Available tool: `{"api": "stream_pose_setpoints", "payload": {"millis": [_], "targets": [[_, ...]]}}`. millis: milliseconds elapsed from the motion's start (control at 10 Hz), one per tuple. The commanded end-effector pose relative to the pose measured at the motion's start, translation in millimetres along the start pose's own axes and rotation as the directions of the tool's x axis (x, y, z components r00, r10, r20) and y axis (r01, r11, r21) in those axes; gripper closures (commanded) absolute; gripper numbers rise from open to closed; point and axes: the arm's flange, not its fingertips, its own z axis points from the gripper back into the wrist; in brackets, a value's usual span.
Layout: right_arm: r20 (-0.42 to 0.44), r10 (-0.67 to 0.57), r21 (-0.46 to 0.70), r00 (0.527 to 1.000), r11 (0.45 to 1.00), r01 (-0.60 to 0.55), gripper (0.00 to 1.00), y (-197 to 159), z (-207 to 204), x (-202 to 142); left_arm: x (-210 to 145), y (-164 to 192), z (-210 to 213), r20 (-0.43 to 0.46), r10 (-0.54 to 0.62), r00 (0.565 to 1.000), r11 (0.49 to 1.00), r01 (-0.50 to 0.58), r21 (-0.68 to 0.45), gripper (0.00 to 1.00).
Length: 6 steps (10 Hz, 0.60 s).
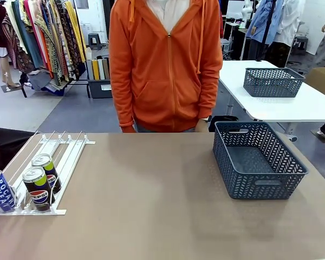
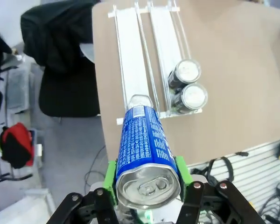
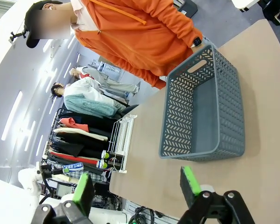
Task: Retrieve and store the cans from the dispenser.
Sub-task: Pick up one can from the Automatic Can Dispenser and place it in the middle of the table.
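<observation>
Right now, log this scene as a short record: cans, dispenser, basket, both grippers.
left gripper: shut on the blue can, at the dispenser, near end of its outer lane
right gripper: open, holding nothing, above the table by the basket
near black can, far black can: same lane, one behind the other, at the dispenser's near end
basket: dark grey mesh, robot's right side of the table, no cans inside
person: orange hoodie, standing at the far side

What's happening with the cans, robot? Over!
Left gripper shut on blue can, at dispenser. Right gripper open, empty. Two black cans in lane. Basket empty, nothing in the way.
</observation>
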Motion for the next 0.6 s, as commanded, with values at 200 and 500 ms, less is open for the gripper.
{"api": "stream_pose_setpoints", "payload": {"millis": [200, 500], "targets": [[0.023, 0.028, 0.019, 0.999, 0.999, -0.028, 0.0, 2, 0, 6, 12, -11, 1, -0.042, -0.029, 0.999, 0.999, 0.03, 0.033, 1.0], [0.023, 0.028, 0.019, 0.999, 0.999, -0.028, 0.0, 2, 0, 6, 56, -57, -13, 0.018, -0.066, 0.998, 0.998, 0.066, -0.014, 1.0]]}}
